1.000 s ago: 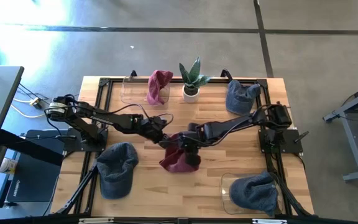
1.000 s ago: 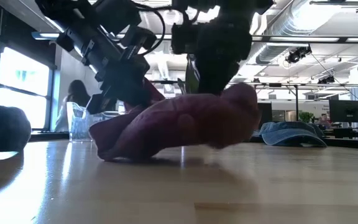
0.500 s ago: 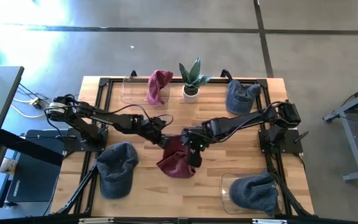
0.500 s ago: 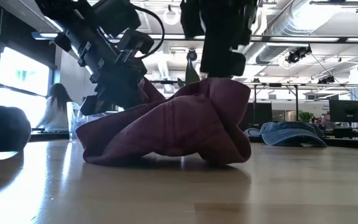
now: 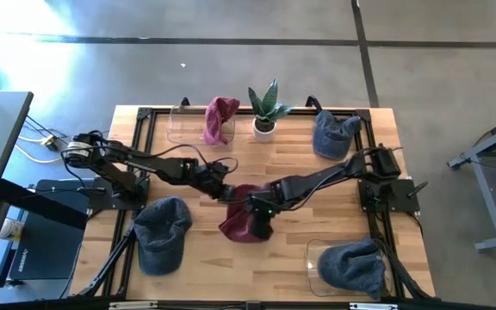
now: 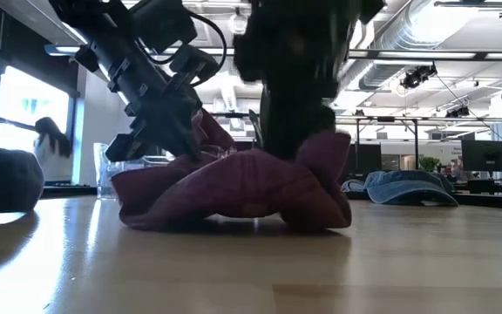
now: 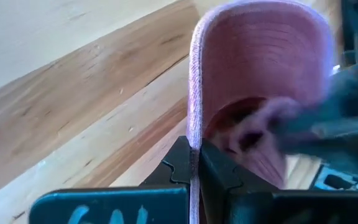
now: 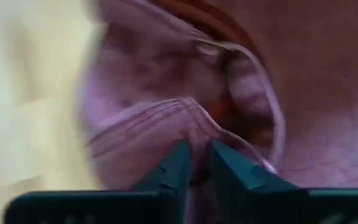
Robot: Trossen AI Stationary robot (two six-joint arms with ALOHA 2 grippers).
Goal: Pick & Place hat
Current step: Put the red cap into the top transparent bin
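Both grippers apparently on maroon hat [image 5: 239, 220]

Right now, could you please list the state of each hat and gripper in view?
Maroon hat: crumpled at table centre, pinched by both grippers.
Left gripper: shut on its brim.
Right gripper: shut on its fabric.
Second maroon hat: draped over the clear container.
Three denim hats: lying untouched.

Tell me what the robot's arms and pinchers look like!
Both arms are dark, thin and jointed, with black cables looping along them. The left gripper has two dark, angular fingers above a teal bar with pale blue scribbled marks. The right gripper has matching dark teal, wedge-shaped fingers.
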